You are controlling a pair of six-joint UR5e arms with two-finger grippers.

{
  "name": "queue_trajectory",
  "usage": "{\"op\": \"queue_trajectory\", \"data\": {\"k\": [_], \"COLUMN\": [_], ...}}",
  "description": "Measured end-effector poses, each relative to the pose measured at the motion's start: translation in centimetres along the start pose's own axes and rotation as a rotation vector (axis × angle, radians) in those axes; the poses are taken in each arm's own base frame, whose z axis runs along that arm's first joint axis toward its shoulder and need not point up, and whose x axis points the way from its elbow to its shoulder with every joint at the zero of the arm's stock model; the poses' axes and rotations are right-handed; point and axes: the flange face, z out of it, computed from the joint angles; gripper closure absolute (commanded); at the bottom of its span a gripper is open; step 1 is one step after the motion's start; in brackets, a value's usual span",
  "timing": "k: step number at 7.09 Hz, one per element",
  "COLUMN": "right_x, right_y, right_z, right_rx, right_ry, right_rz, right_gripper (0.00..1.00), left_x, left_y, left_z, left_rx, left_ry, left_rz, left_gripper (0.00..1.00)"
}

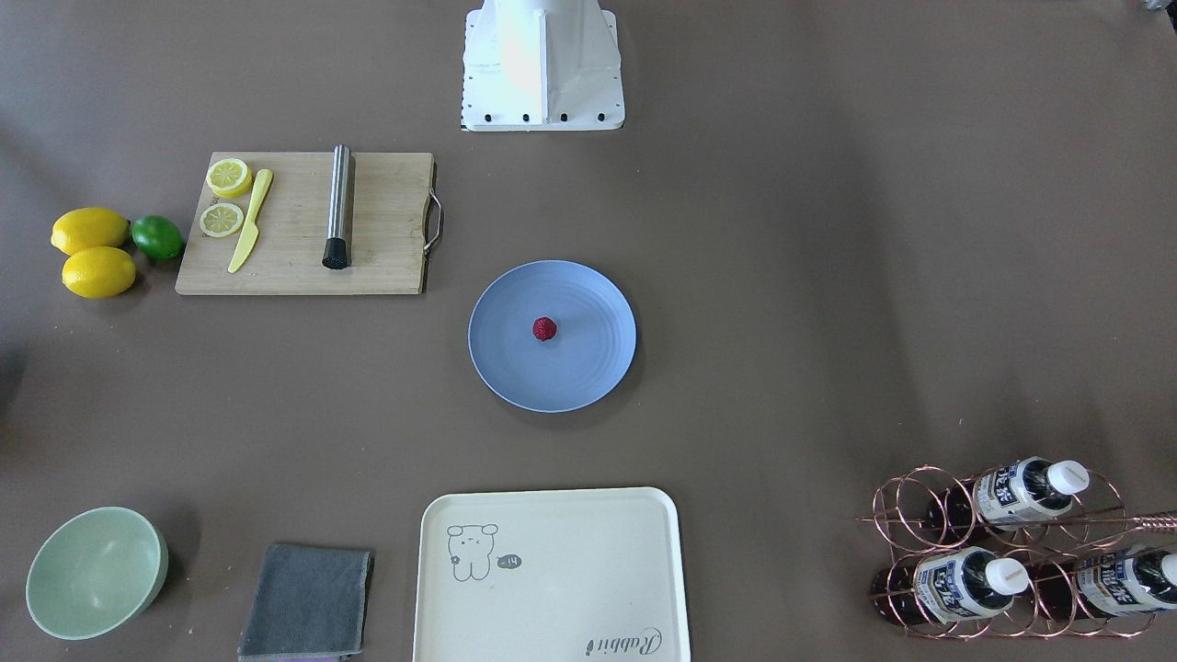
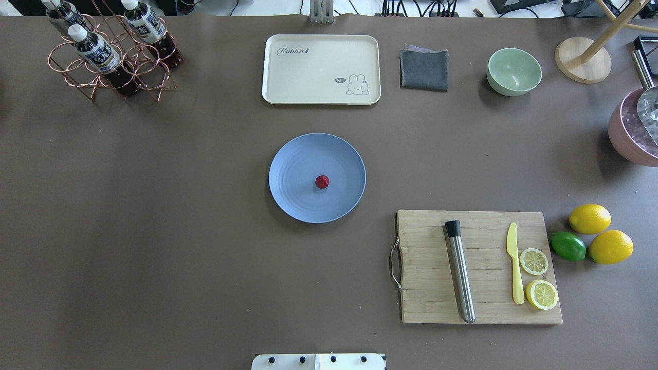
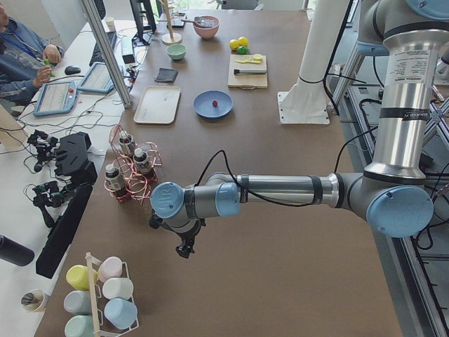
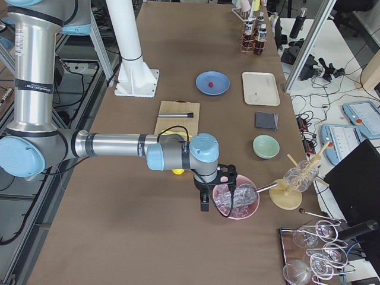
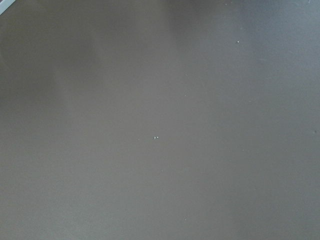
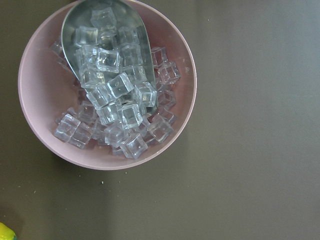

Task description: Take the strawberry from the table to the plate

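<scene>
red strawberry (image 2: pixel 322 181) lies near the middle of the blue plate (image 2: pixel 293 198), so i judge the placing done. left gripper (image 3: pixel 186 248) and right gripper (image 4: pixel 204 204) hang at opposite ends of the table (image 2: pixel 154 231). the right one is spread; i cannot tell whether the left is spread or pressed together. next i'd only confirm.

Soft, even light falls on the long brown-grey bench (image 3: pixel 280 281). Alongside stands a white desk (image 3: pixel 12 210) carrying tablets (image 3: pixel 55 97) and a mouse (image 3: pixel 70 69). An aluminium post (image 3: pixel 106 53) rises between them. A person (image 3: pixel 17 49) sits at the desk's far end.
</scene>
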Motion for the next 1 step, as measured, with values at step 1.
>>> {"op": "queue_trajectory", "data": {"k": [1], "right_x": [-0.01], "right_y": [-0.01], "right_z": [0.01], "right_rx": [0.0], "right_ry": [0.0], "right_rz": [-0.001], "right_gripper": [0.0], "left_x": [0.03], "left_y": [-0.07], "left_z": [-0.05], "left_rx": [0.003], "left_ry": [-0.001], "left_rz": [0.004], "left_gripper": [0.02]}}
